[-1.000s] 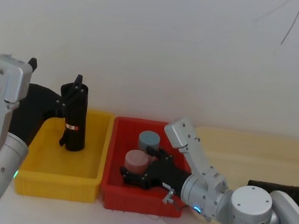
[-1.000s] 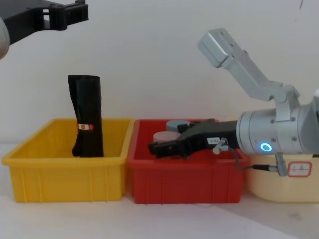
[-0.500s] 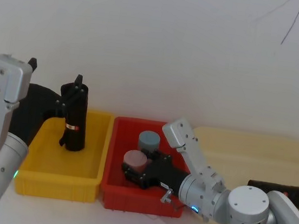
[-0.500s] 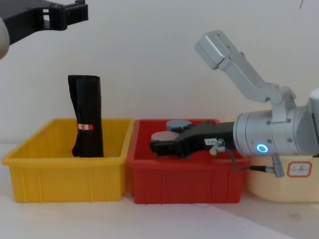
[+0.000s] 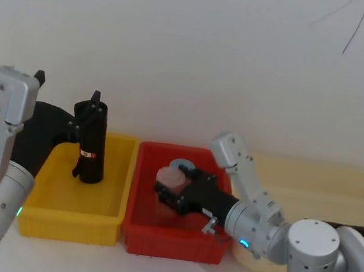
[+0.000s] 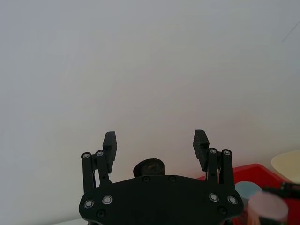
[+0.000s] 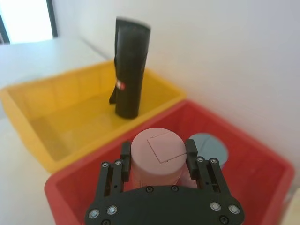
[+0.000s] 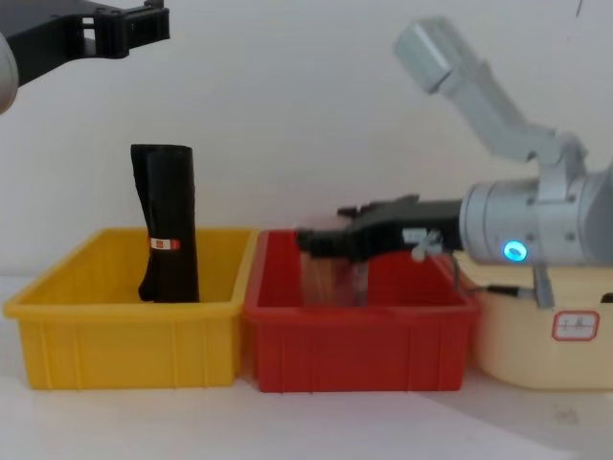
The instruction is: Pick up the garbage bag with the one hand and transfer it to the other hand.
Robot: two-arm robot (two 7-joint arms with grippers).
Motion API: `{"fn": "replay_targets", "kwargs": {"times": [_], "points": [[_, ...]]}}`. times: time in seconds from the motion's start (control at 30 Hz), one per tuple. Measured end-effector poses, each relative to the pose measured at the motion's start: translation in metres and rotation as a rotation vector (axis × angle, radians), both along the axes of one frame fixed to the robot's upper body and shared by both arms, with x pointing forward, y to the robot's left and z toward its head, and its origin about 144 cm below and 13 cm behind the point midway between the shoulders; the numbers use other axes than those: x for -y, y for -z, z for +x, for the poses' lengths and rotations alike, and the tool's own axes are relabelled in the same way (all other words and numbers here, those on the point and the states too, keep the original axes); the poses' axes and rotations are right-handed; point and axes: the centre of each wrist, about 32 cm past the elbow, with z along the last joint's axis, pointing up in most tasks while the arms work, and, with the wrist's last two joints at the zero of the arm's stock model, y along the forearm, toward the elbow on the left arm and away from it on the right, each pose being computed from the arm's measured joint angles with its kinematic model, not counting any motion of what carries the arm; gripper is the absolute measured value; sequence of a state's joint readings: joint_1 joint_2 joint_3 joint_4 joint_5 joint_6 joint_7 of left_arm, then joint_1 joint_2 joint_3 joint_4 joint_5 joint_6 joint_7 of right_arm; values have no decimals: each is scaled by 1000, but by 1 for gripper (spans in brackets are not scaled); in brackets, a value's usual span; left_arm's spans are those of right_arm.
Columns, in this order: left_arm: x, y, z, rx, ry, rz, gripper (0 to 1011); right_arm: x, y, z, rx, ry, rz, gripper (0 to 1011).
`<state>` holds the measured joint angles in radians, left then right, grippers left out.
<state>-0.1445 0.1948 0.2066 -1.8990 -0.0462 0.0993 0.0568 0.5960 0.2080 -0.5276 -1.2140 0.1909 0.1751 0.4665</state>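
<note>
The garbage bag (image 5: 91,143) stands upright in the yellow bin (image 5: 53,210). Above it hovers the left gripper (image 6: 155,143), fingers spread apart and holding nothing. Over the red bin (image 5: 138,223), the right gripper (image 7: 157,161) has its fingers clamped on a pink jar (image 7: 156,153), beside a grey jar (image 7: 209,146).

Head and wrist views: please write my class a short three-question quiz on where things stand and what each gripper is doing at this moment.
1. True or false: the garbage bag roll stands upright in the yellow bin.
2. Multiple choice: the right gripper is shut on A) the garbage bag roll, B) the pink jar, C) nothing.
3. Fill in the gap: the left gripper, over the roll's top, has its fingers ____.

Key: 1 true; 2 B; 3 open.
</note>
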Motion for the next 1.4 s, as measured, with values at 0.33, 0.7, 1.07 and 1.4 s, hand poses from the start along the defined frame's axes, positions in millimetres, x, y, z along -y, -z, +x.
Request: {"fn": "replay_targets", "kwargs": {"times": [0.33, 0.7, 1.07, 1.4], "points": [[0, 0, 0, 0, 0, 0, 1000, 21, -34, -3, 109, 41, 81, 665], [0, 0, 0, 0, 0, 0, 1000, 63, -59, -6, 200, 155, 135, 665], [0, 0, 0, 0, 0, 0, 1000, 100, -49, -16, 174, 273, 132, 665], [0, 0, 0, 0, 0, 0, 1000, 118, -28, -23, 107, 345, 109, 665]]}}
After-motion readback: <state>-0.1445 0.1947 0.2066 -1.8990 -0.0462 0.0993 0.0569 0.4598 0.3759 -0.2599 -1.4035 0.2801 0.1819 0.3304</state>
